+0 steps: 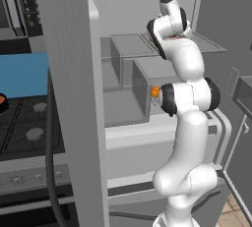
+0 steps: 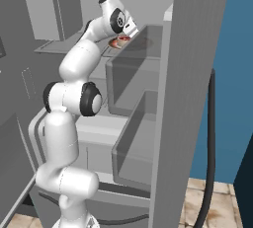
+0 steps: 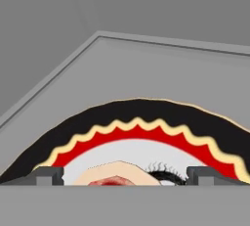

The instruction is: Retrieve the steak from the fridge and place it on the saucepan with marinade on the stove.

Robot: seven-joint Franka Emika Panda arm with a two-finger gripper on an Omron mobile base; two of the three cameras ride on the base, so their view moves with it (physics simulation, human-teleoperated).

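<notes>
In the left base view the stove [image 1: 27, 123] is sitting at 9 o'clock of the open fridge [image 1: 74, 98]. In the hand view the tool [image 3: 125, 176] is hanging released, fingertips [image 3: 49, 175] flanking the steak [image 3: 114, 177], which is lying on a plate [image 3: 141, 122] on a fridge shelf [image 3: 146, 68].

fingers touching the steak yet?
Cannot tell. In the hand view the two fingers stand wide open either side of the steak on its plate, but the steak's edges are cut off at the bottom.
</notes>
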